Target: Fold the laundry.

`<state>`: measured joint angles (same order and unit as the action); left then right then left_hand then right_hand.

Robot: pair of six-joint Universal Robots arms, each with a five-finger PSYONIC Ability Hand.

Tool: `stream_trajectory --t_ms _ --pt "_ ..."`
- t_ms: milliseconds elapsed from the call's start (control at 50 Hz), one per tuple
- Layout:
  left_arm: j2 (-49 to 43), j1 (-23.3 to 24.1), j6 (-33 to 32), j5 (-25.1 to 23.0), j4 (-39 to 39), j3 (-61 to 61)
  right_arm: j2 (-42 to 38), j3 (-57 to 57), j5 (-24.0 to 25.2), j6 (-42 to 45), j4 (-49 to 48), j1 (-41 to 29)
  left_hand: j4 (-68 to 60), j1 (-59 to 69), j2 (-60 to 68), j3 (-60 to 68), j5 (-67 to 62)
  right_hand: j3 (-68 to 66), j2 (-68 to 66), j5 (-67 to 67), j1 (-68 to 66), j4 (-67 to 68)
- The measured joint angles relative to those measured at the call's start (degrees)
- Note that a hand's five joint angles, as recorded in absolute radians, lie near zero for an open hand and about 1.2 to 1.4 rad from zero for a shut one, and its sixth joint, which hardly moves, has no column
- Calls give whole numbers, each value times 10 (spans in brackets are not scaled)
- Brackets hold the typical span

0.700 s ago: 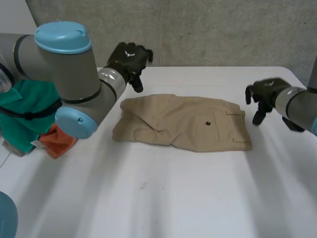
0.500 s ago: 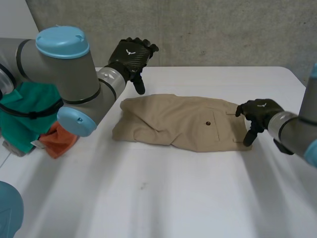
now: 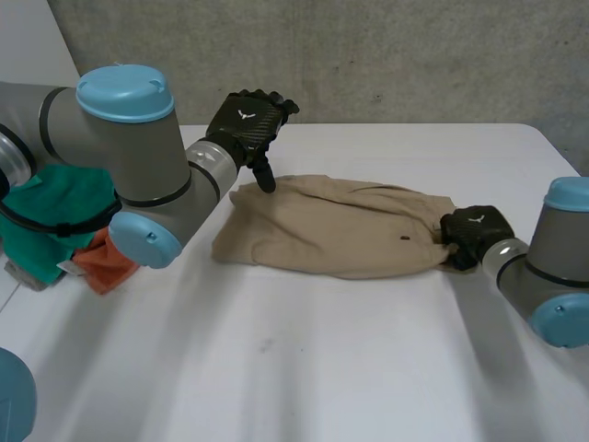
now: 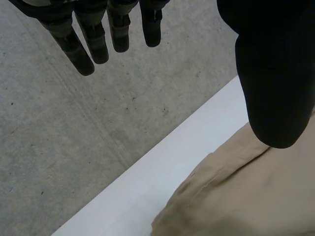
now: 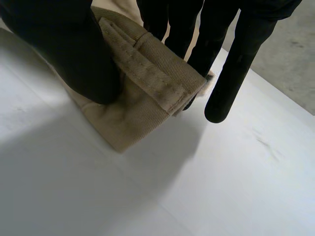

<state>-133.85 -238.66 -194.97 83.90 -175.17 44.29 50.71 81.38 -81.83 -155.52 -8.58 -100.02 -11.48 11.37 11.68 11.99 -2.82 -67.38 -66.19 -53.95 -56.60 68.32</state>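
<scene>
The right hand [image 5: 74, 54] is clamped on the tan pants [image 5: 147, 83]. Its thumb and fingers pinch the thick band at one end. The left hand [image 4: 275, 73] is spread apart with straight fingers and holds nothing. Its thumb is just over the far corner at the other end. The pants lie across the middle of the white tabletop [image 3: 322, 368]. A pile of green and orange cloth [image 3: 55, 212] sits by the left arm.

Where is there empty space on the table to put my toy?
The wide table front, before the shorts, is bare. So is the strip between shorts and wall. Crowded: the left edge, with a green cloth and orange cloth, and the shorts' ends, by the left hand and right hand.
</scene>
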Motion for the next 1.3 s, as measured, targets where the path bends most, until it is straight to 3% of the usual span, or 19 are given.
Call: stream_trajectory --t_ms 160,340,480,540,600,660,700,760,780,800,840,920,1080,1160,1300 --pt "18 -1 5 -2 1 19 92 56 -7 20 7 69 0 0 0 0 0 -6 -10 -20 -41 0" --pt "48 -4 16 -11 -1 55 126 57 12 151 21 119 0 0 0 0 0 -6 -10 -20 -53 1" --pt "73 -17 30 -13 -2 79 122 18 50 259 -19 19 0 0 0 0 0 -8 -10 -27 -61 2" --pt "84 -24 37 -9 -2 86 120 12 88 270 -49 -36 0 0 0 0 0 -8 -10 -31 -61 2" --pt "101 -36 50 1 -1 100 100 3 167 272 -90 -125 0 0 0 0 0 -8 -10 -33 -61 2" --pt "115 -44 61 9 -1 113 71 -9 202 272 -101 -170 0 0 0 0 0 -8 -10 -33 -61 2" --pt "125 -50 70 16 -1 123 43 -26 213 272 -96 -198 0 0 0 0 0 88 83 57 6 -96" --pt "134 -56 77 20 0 131 15 -52 205 271 -74 -219 0 0 0 0 0 342 354 309 262 -346" --pt "136 -57 78 20 0 132 12 -56 202 270 -70 -221 0 0 0 0 0 376 389 343 296 -379" --pt "138 -58 79 21 0 133 6 -67 190 266 -56 -227 0 0 0 0 0 471 478 438 386 -478" --pt "139 -60 80 21 0 131 7 -80 168 250 -35 -230 0 0 0 0 0 543 537 508 439 -551" --pt "137 -58 79 22 -1 115 52 -91 112 142 -11 -218 0 0 0 0 0 554 544 512 441 -563" --pt "107 -29 79 20 7 26 150 -90 33 -171 14 -132 0 0 0 0 0 554 544 512 441 -563" --pt "69 12 78 12 33 -36 155 -98 22 -221 50 -88 0 0 0 0 0 554 544 512 441 -563" --pt "-27 88 75 19 111 -119 112 -131 30 -193 134 -55 0 0 0 0 0 554 544 512 441 -563"
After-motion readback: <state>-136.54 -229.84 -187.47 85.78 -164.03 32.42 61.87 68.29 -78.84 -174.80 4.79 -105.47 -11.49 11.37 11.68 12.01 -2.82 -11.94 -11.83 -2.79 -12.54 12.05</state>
